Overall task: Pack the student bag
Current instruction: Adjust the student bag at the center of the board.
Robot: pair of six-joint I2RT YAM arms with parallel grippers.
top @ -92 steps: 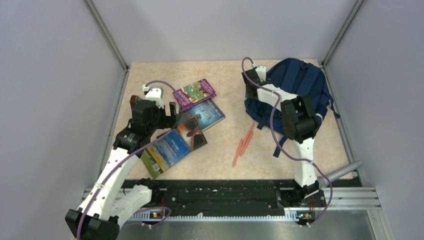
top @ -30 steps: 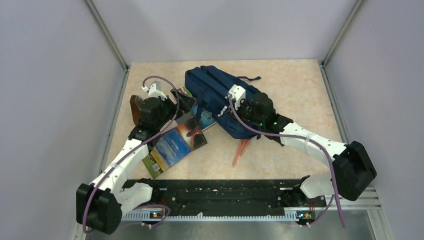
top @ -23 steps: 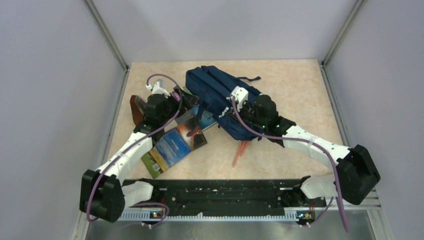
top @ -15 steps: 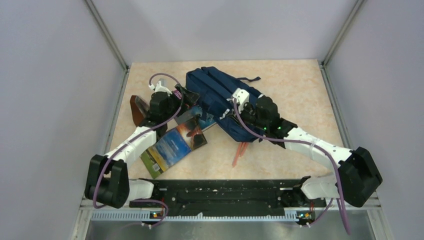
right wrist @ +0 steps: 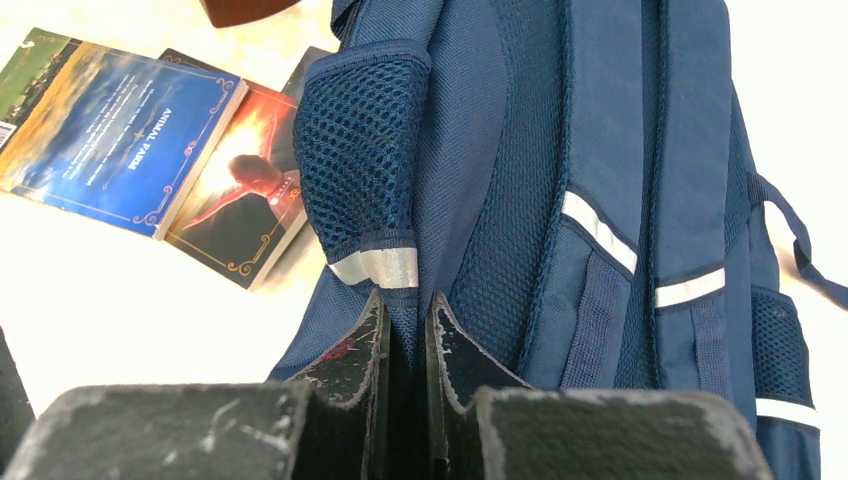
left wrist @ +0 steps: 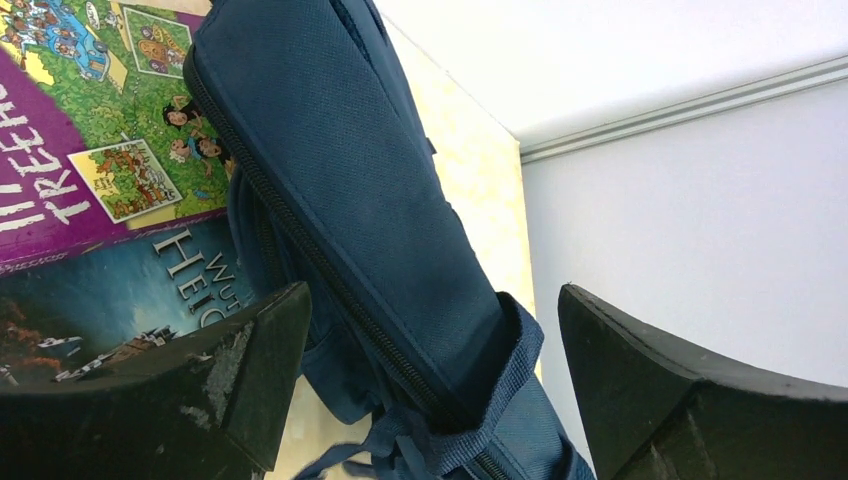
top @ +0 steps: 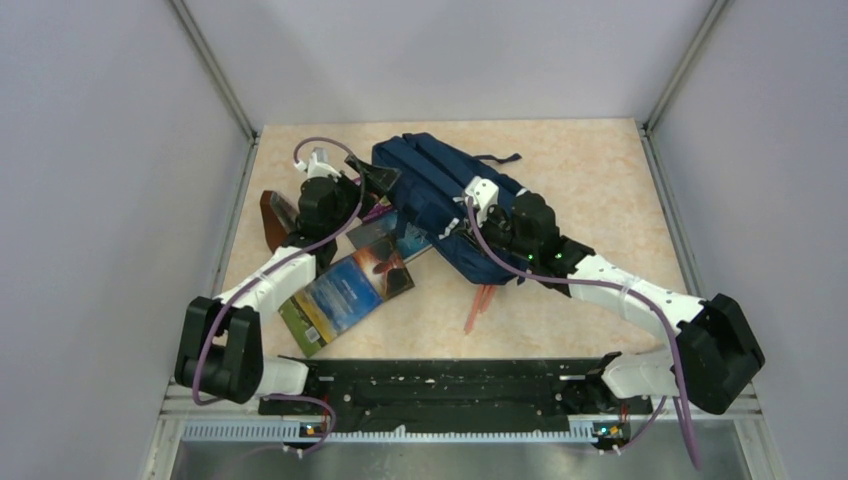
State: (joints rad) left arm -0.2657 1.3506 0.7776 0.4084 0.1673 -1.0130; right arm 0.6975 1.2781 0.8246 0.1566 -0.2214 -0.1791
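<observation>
**Right arm** – stretches from its base at the near right toward the table's middle, elbow close to the near edge. The right gripper is pinched narrow on a fold of navy fabric just below the mesh side pocket of the student bag.

**Left arm** – reaches forward along the left side, forearm raised and wrist turned toward the bag. The left gripper is spread wide, with the bag's end framed between its fingers. Whether they touch it cannot be told.

**Loose items, near** – orange pens lie just in front of the bag. A blue book lettered ANIMAL FARM touches a red-covered book.

**Student bag** – is held up by the right gripper over the middle of the table, running diagonally from far left to near right. Grey reflective strips show. The zip in the left wrist view looks closed, and the interior is not visible.

**Under the bag's left edge** – a teal book and a purple illustrated book, both partly covered.

**Far left** – a dark brown object, kind unclear.
</observation>
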